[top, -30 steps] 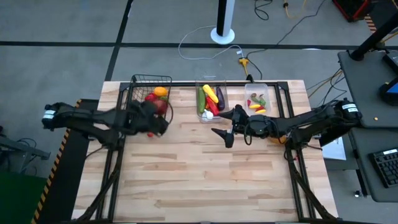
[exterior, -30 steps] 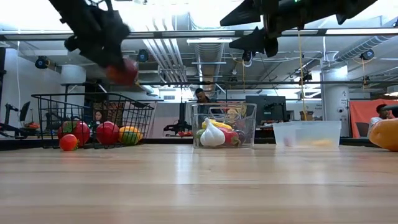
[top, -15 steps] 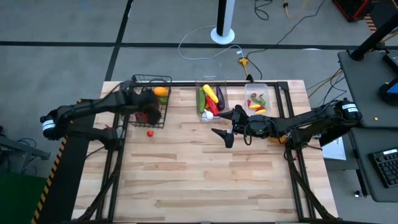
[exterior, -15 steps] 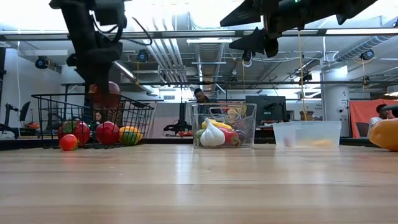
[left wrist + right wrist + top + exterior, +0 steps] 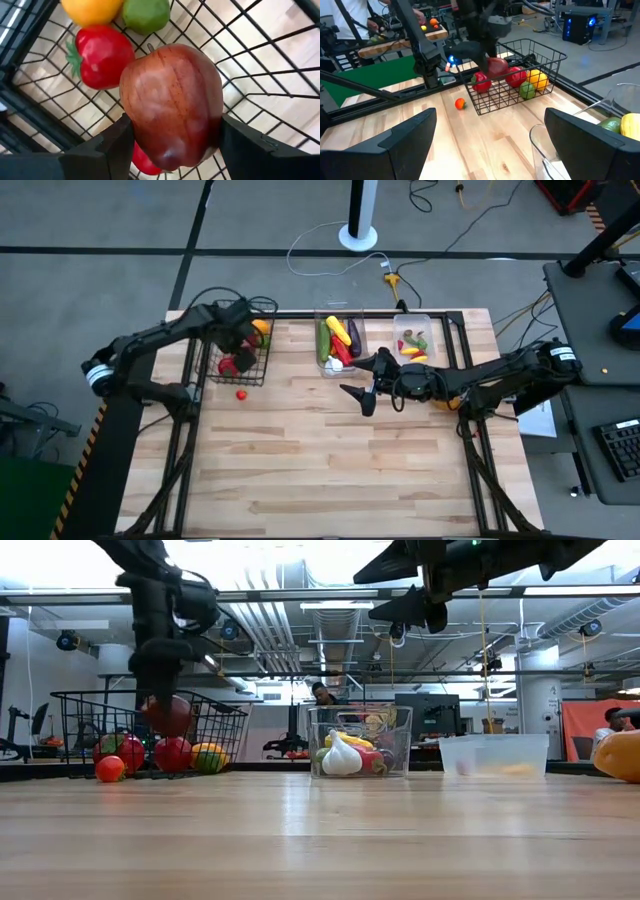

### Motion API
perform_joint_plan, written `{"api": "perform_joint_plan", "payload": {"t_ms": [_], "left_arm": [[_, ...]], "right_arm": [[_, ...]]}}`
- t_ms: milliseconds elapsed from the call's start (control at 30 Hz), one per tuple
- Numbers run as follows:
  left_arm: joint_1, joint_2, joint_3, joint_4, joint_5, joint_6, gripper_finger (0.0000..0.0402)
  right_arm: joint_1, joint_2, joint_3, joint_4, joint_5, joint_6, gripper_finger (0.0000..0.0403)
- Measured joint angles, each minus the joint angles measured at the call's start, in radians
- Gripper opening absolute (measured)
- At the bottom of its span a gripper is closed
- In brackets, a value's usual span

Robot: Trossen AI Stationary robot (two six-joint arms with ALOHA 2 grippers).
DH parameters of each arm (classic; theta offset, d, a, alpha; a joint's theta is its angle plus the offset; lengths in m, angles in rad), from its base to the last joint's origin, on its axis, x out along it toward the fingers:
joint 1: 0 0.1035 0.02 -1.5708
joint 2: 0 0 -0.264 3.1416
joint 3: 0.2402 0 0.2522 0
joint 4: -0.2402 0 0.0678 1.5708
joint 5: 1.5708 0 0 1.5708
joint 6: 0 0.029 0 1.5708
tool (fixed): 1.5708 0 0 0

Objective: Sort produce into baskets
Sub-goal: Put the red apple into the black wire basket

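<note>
My left gripper (image 5: 236, 345) is shut on a dark red apple (image 5: 172, 105) over the black wire basket (image 5: 243, 305). In the low view the apple (image 5: 168, 714) hangs partly below the basket's rim (image 5: 150, 693). A red pepper (image 5: 102, 56), an orange fruit (image 5: 92, 9) and a green one (image 5: 146, 15) lie on the basket floor. My right gripper (image 5: 362, 383) is open and empty, held above the table near the tall clear bin (image 5: 322, 370). A small red tomato (image 5: 241, 393) rests on the table in front of the basket. My left gripper pinches the apple's two opposite sides (image 5: 131, 127) between its two fingers (image 5: 107, 147), which come from above and point down. The apple is lifted clear, above the produce on the basket floor, with its stem (image 5: 150, 47) showing on the side away from the fingers.
The tall clear bin holds a cucumber, a long yellow piece, an eggplant and white garlic (image 5: 341, 757). The shallow clear bin (image 5: 428, 320) stands to its right with small peppers. An orange piece (image 5: 622, 755) lies on the table at the right. People show in the room behind.
My left gripper has carried the apple toward the table's far edge, over the basket, and has gone down until the apple hangs partly below the rim. It has stayed shut on the apple.
</note>
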Motion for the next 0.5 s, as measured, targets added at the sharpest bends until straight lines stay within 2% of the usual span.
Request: {"api": "perform_joint_plan", "payload": {"t_ms": [400, 500], "left_arm": [[0.007, 0.155, 0.028, -0.015, -0.001, 0.070, 0.0226], [0.007, 0.171, 0.028, -0.010, -0.023, 0.069, 0.0248]], "right_arm": [[-0.003, 0.000, 0.000, -0.025, 0.000, 0.009, 0.0364], [-0.003, 0.000, 0.000, -0.025, 0.000, 0.009, 0.0364]]}}
